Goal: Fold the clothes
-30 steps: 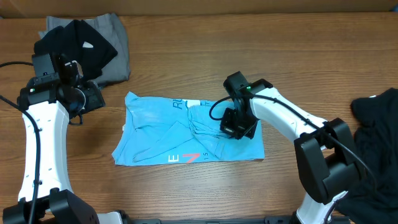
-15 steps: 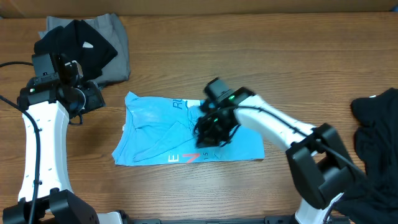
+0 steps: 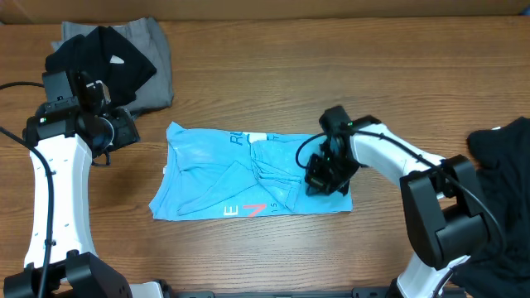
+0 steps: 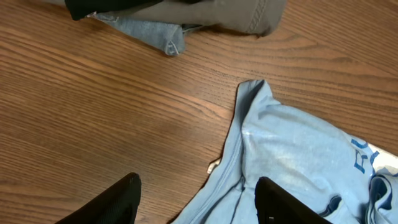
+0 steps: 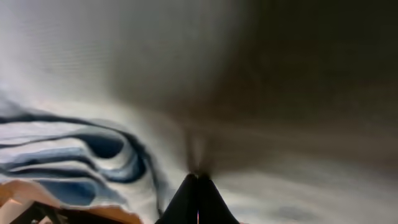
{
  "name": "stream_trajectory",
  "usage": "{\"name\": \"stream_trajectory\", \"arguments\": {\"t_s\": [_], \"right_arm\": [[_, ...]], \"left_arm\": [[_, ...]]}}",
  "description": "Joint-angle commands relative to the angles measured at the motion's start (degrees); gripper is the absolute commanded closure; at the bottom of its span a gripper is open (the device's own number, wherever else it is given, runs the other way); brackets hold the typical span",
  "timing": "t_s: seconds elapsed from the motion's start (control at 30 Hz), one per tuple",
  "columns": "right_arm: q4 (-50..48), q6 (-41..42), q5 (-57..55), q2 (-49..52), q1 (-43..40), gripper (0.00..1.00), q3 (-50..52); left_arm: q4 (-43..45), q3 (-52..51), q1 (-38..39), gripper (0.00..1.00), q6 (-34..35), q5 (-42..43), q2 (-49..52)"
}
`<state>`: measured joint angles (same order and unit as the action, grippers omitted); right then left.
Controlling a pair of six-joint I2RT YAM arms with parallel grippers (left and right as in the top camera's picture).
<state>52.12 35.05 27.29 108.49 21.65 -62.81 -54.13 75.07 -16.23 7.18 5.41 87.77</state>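
The light sky-blue T-shirt [image 3: 215, 178] lies partly folded and wrinkled in the middle of the table, coral-red lettering near its front edge. My right gripper [image 3: 325, 175] is shut and pressed down on the shirt's right part. In the right wrist view the closed fingertips [image 5: 198, 180] touch blurred pale fabric [image 5: 93, 74]. My left gripper [image 3: 116, 132] is open and empty, hovering just beyond the shirt's far left corner [image 4: 292, 149]. Its fingers [image 4: 112, 202] straddle bare wood and the shirt's edge. A black garment [image 3: 103, 62] lies at the far left.
The black garment rests on a grey garment [image 3: 153, 50], whose edge and a denim-blue scrap [image 4: 149, 31] show in the left wrist view. Another black garment [image 3: 505, 157] is heaped at the right table edge. Bare wood [image 3: 248, 74] surrounds the shirt.
My right gripper swept left across the shirt, then came back to its right part. The shirt's shape looks the same. The left arm has not moved.
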Motion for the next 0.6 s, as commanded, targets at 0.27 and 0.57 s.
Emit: {"name": "stream_trajectory", "arguments": {"t_s": [0.27,0.57], "right_arm": [[-16.7,-12.5,27.2,-1.8,8.0,0.96,-0.3],[-11.7,-8.0,14.1,-3.2,2.5,0.96,-1.1]], "left_arm": [[-0.4,0.9,-0.3,0.37,0.1,-0.4,-1.3],[-1.5,0.3,-0.3,0.37,0.2,-2.3,-1.3]]}}
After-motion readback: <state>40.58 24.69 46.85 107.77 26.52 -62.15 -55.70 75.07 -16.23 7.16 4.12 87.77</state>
